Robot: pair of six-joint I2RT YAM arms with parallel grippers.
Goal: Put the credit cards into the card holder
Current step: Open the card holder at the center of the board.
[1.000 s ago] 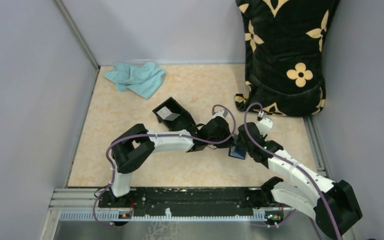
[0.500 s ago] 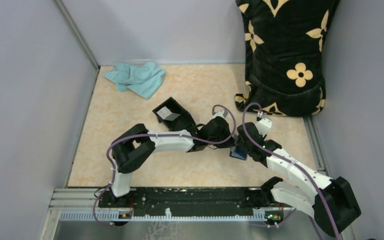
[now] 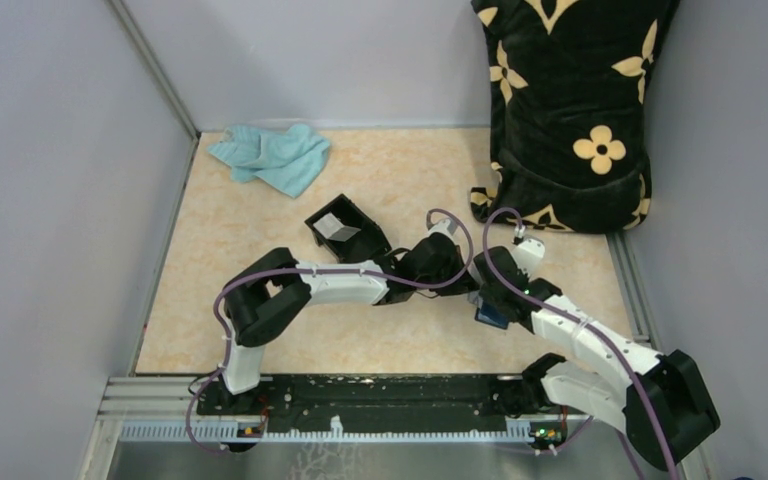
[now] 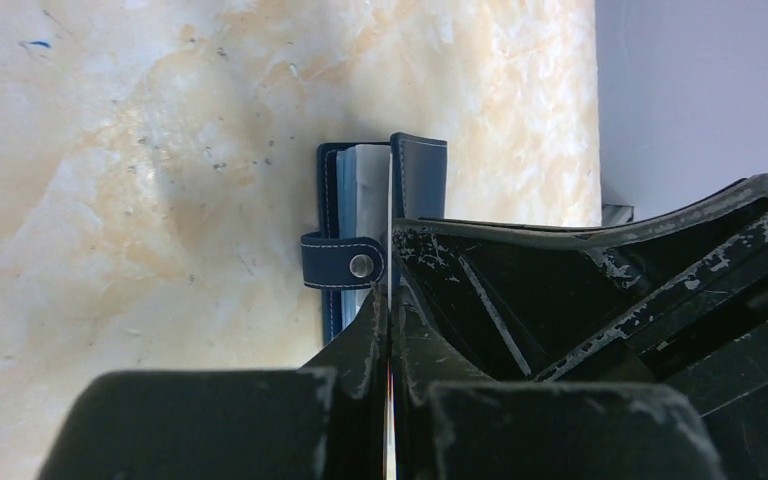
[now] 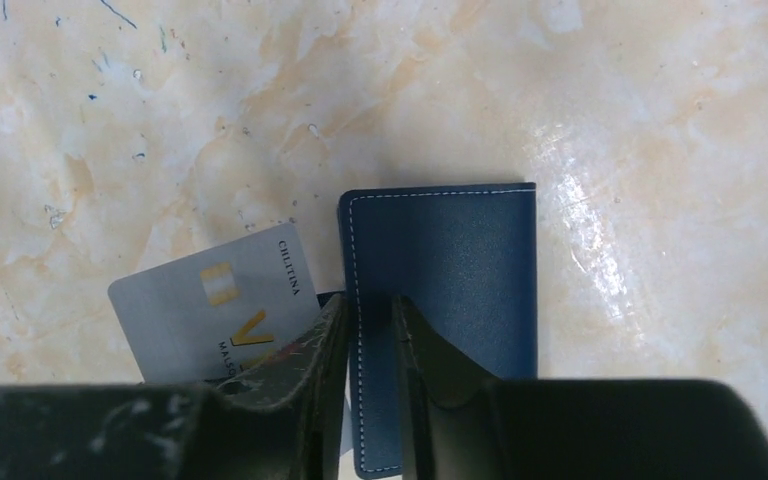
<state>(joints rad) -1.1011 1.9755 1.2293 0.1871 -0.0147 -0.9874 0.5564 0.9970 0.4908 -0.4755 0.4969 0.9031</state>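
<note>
The left end effector (image 4: 389, 318) is clenching a credit card (image 5: 210, 305). Its two fingers are pressing flat together, with the card's thin edge running between them toward 12 o'clock in the left wrist view, where that edge is meeting the opened card holder (image 5: 450, 260). The right end effector (image 5: 365, 315) is showing only a narrow gap, with both fingertips sitting over the stitched left border of the card holder. I cannot tell whether it is grasping the cover or merely pressing on it. In the right wrist view the credit card is lying just at 9 o'clock of the blue cover, its corner hidden behind a finger. On the desk (image 3: 260, 250) the card holder is sitting at about 4 o'clock from the middle, nearer the front edge, with both wrists crowding closely around it. Open desk is stretching toward 9 and 7 o'clock. A black box (image 3: 345, 228) is standing at 10 o'clock of the left wrist. A teal cloth (image 3: 272, 155) is lying at 11 o'clock by the far-left corner, and a black flowered bag (image 3: 570, 110) is filling the 1 o'clock corner.
</note>
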